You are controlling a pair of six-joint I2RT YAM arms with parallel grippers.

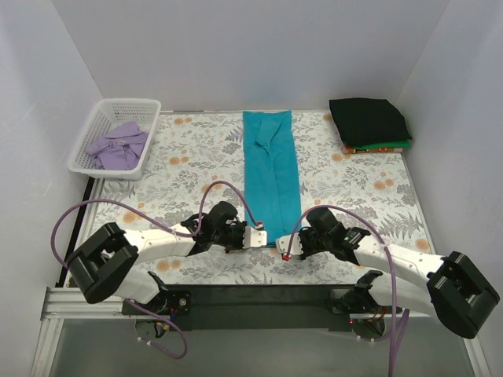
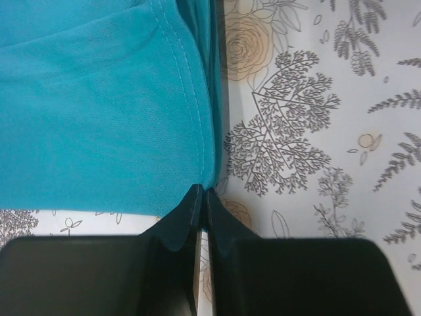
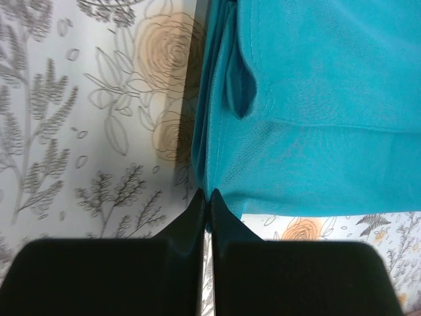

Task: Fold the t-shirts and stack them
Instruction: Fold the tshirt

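The teal t-shirt (image 1: 270,173) lies as a long narrow folded strip down the middle of the table. My left gripper (image 1: 260,236) is shut on its near left corner (image 2: 197,172). My right gripper (image 1: 286,250) is shut on its near right corner (image 3: 217,176). A lavender-purple shirt (image 1: 119,144) lies crumpled in the white basket (image 1: 115,110) at the far left. A folded black shirt (image 1: 368,120) tops a stack at the far right, with green and orange-red edges (image 1: 379,147) under it.
The floral table cloth (image 1: 189,165) covers the table. White walls close in the left, far and right sides. A black rail (image 1: 251,297) runs along the near edge between the arm bases.
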